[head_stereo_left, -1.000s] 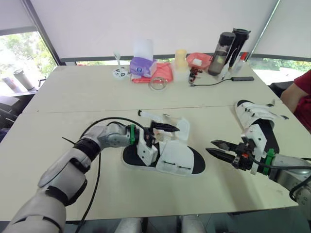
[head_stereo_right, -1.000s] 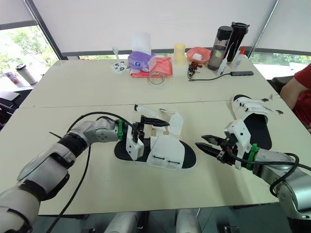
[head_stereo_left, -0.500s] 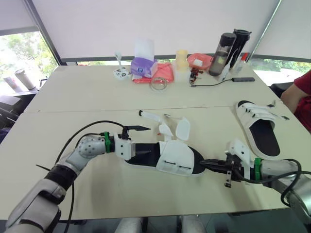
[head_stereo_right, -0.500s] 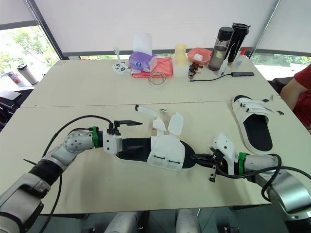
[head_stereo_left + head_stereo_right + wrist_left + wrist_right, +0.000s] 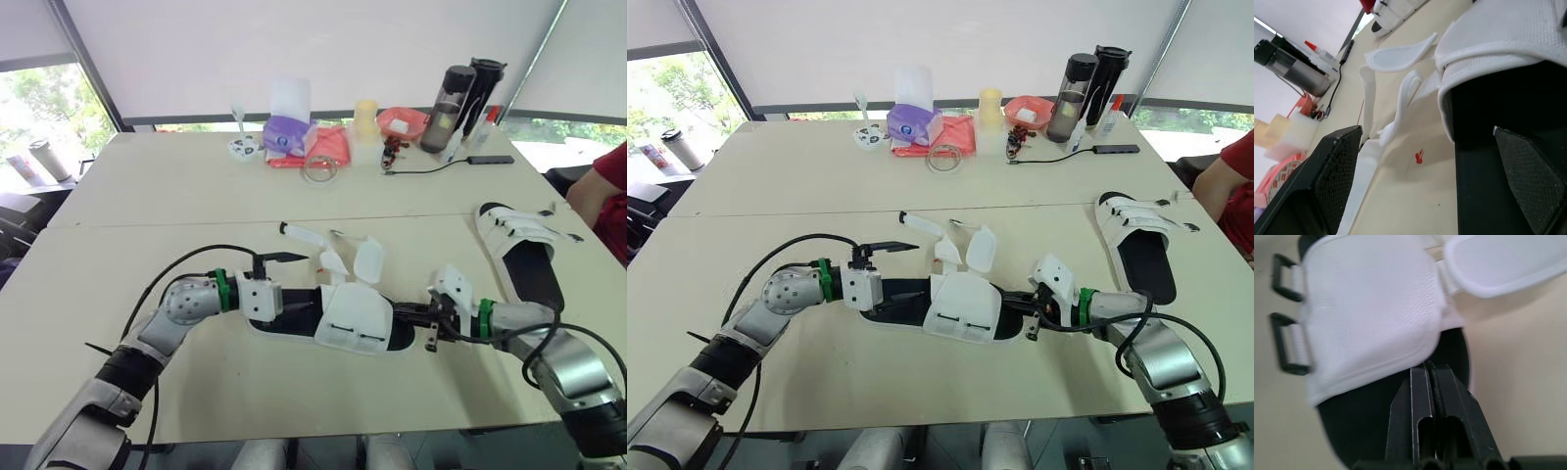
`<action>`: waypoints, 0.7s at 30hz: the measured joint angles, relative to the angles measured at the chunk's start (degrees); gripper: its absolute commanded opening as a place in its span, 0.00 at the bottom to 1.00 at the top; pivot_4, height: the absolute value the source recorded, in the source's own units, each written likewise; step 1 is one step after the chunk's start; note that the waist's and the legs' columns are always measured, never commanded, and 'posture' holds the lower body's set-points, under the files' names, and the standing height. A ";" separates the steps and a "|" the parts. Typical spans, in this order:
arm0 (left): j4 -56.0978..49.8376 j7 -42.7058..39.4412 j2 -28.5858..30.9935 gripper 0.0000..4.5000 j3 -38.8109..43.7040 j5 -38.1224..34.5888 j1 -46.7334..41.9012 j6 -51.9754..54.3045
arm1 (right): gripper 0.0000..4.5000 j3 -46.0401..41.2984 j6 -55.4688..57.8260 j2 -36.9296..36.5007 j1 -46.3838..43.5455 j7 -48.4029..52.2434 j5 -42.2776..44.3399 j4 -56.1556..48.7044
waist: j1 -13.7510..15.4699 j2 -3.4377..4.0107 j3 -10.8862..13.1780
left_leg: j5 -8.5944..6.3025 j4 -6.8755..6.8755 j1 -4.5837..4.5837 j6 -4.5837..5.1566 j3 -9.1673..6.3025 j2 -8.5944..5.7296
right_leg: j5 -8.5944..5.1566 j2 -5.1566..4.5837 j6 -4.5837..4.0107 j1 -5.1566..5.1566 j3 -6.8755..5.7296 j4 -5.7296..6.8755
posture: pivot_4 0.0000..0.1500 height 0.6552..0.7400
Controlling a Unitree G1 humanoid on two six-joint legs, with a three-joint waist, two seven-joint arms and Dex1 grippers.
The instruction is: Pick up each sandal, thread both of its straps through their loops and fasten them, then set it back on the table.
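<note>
Pale counter [image 5: 147, 211] runs under a window, with bottles [image 5: 465, 93] on its far edge. The near sandal [image 5: 338, 318] lies flat on it, black footbed up, its white straps [image 5: 306, 235] loose and splayed on its far side. The left claw [image 5: 282, 284] sits at the sandal's heel, fingers wide apart: one over the footbed, one over the counter by the straps. The right claw [image 5: 1429, 368] is pressed together, tips at the toe against the white upper. A second sandal [image 5: 524, 257] lies well beyond the toe.
</note>
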 measured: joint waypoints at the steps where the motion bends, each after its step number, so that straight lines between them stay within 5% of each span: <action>1: 0.00 0.00 -0.34 1.00 0.09 0.24 0.00 0.13 | 0.01 0.13 -0.84 0.54 -0.53 0.01 -0.46 0.97 | -0.01 0.00 0.00 | 0.00 0.00 0.00 0.00 0.00 0.00 | 0.00 0.00 0.00 0.00 0.00 0.00 | 1.00 1.00; 10: 0.28 0.42 -1.99 1.00 1.00 2.49 0.01 0.55 | 0.01 1.06 -5.43 3.11 -5.00 0.89 -3.89 7.14 | 0.03 0.01 -0.01 | 0.00 -0.02 0.00 0.00 -0.01 0.00 | 0.00 0.00 0.00 -0.02 0.00 0.01 | 1.00 1.00; 21: -0.07 1.16 -2.01 1.00 2.61 3.61 1.40 1.39 | 0.01 -7.22 4.64 -2.52 7.90 2.28 4.47 -8.19 | -0.06 0.04 -0.02 | -0.01 -0.08 0.01 -0.01 -0.02 0.03 | 0.00 0.00 -0.02 -0.03 0.01 -0.02 | 1.00 1.00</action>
